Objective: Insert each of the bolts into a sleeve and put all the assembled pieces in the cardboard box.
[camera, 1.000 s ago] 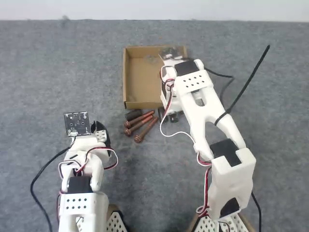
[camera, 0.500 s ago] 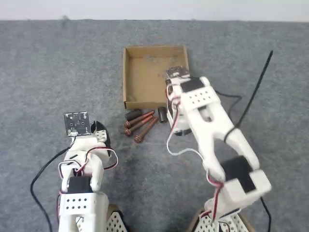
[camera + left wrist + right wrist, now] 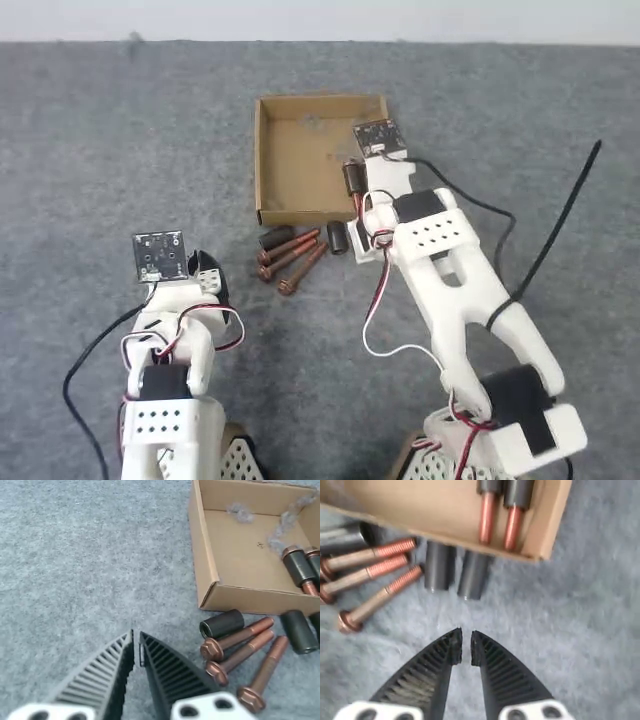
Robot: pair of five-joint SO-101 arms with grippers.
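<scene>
1. Left gripper (image 3: 136, 640) hung low over the grey carpet (image 3: 75, 555), well apart from the cardboard box (image 3: 202, 545); jaws almost closed with a thin slit, nothing held.
2. Right gripper (image 3: 465, 645) hovered above the carpet near the box's front corner; jaws nearly closed, empty.
3. Three loose bolts (image 3: 245, 652) lay side by side in front of the box, with one black sleeve (image 3: 221, 623) just beside them.
4. Two more sleeves (image 3: 440, 565) lay together just outside the front wall.
5. Two assembled pieces (image 3: 487, 510) lay inside the box, near that corner.
</scene>
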